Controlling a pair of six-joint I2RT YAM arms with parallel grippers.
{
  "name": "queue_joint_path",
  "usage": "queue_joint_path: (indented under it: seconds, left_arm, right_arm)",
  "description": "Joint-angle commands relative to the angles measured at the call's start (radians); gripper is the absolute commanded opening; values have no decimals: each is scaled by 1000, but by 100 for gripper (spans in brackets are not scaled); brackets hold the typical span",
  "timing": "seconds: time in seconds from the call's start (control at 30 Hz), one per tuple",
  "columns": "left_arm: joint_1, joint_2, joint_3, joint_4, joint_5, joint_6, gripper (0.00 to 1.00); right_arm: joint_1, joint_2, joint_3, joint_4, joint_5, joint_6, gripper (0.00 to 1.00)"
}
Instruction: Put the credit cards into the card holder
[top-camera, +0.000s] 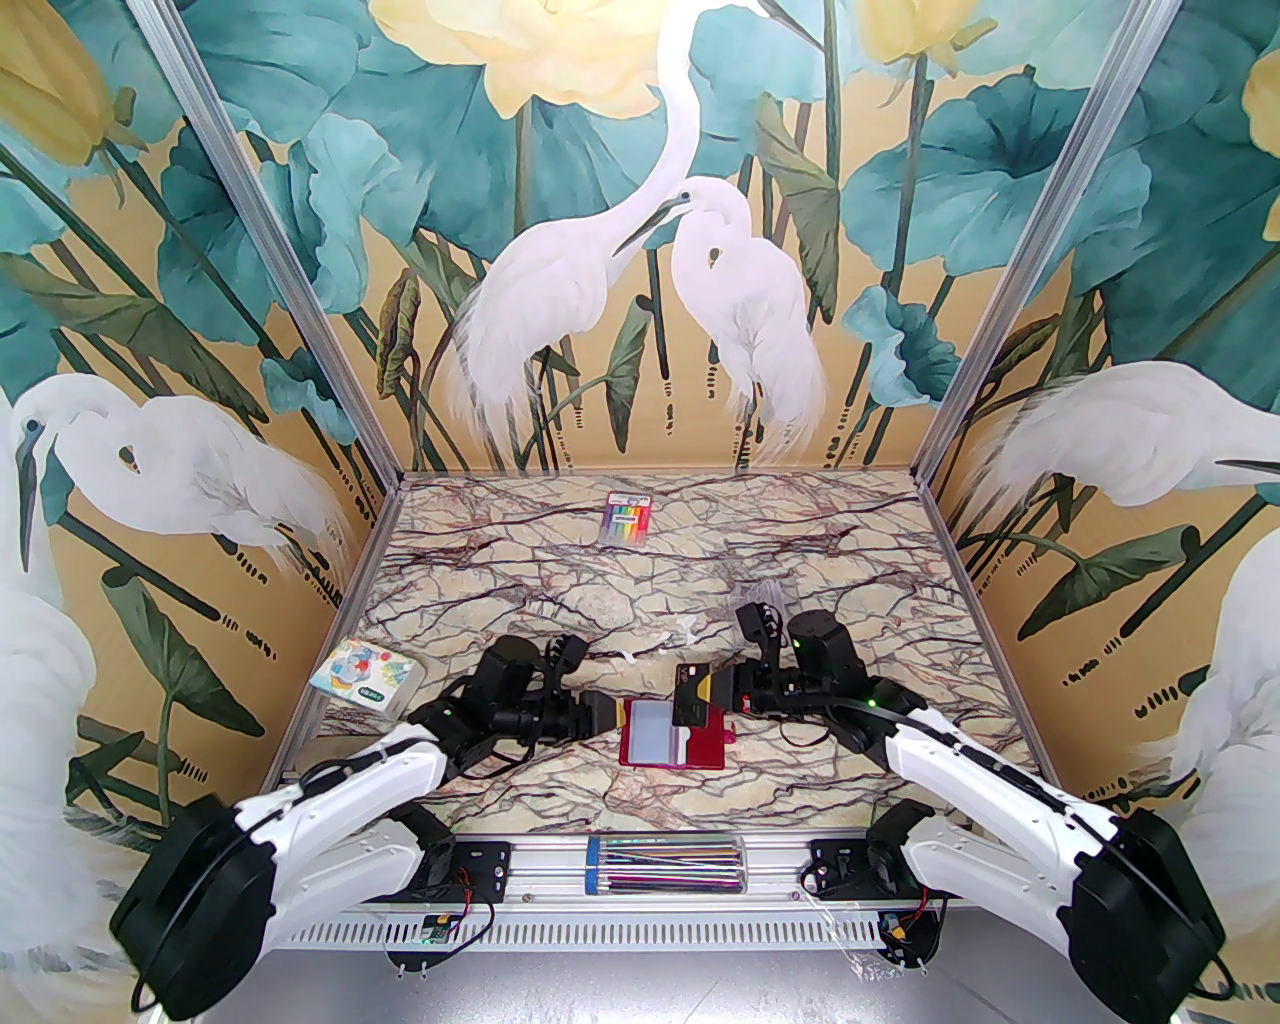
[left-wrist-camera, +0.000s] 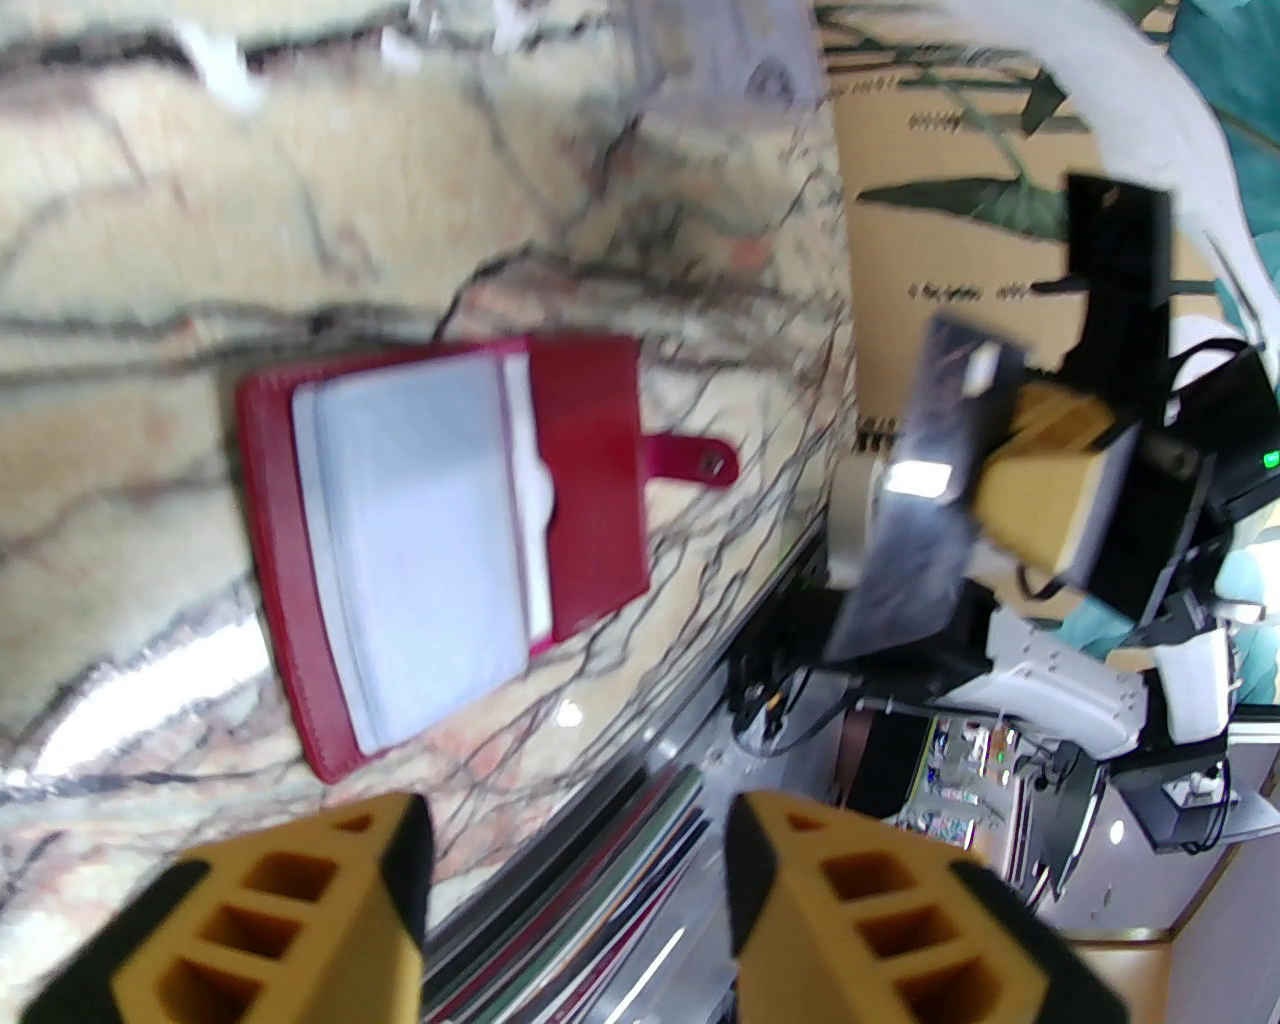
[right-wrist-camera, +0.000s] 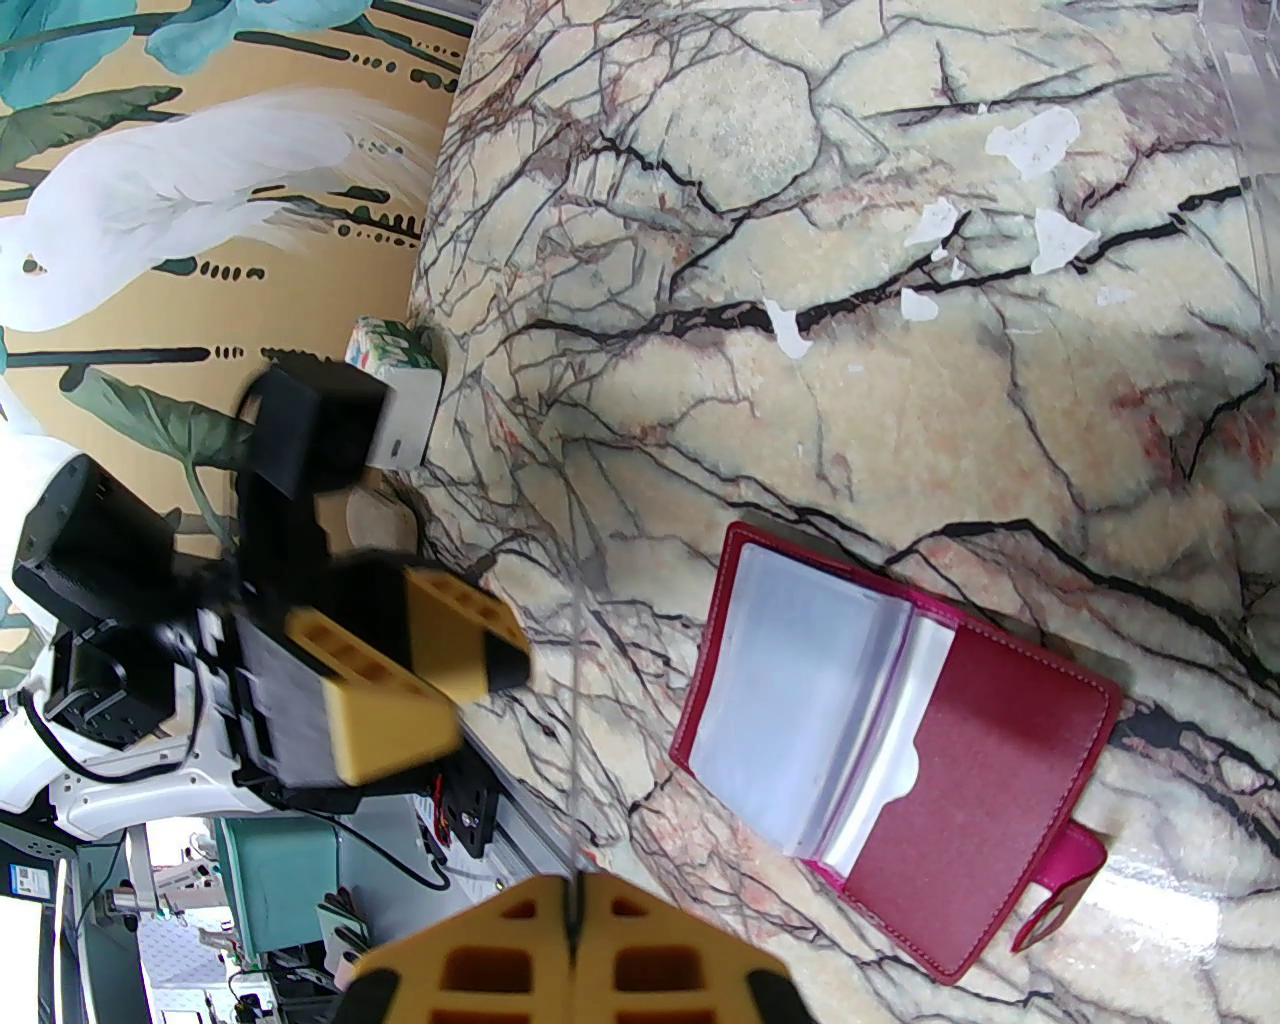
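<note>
The card holder (top-camera: 690, 752) lies open on the marble table, a dark red wallet with clear sleeves facing up and its snap tab to the right. It also appears in the left wrist view (left-wrist-camera: 590, 470) and the right wrist view (right-wrist-camera: 990, 800). My right gripper (top-camera: 712, 692) is shut on a credit card (top-camera: 689, 688), held just above the wallet's far edge. The card looks greyish and tilted in the left wrist view (left-wrist-camera: 900, 560) and shows edge-on between my right gripper's (right-wrist-camera: 575, 900) fingers. My left gripper (top-camera: 612, 716) hovers at the wallet's left edge, open (left-wrist-camera: 578, 850) with nothing between its fingers.
A rainbow-striped pack (top-camera: 625, 518) lies at the far middle of the table. A colourful patterned white square (top-camera: 362, 676) sits at the left edge. A clear box of coloured items (top-camera: 665, 865) rests on the near rail. White flecks (right-wrist-camera: 1040, 140) dot the marble beyond the wallet.
</note>
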Motion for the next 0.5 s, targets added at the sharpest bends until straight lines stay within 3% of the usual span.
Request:
queue_joint_path:
  seconds: [0.0, 0.47]
  left_arm:
    - [-20, 53, 43, 67, -11, 2, 43]
    - [-81, 269, 96, 142, -40, 2, 22]
  right_arm:
    - [8, 4, -16, 24, 28, 25, 0]
    - [26, 160, -11, -5, 54, 8, 0]
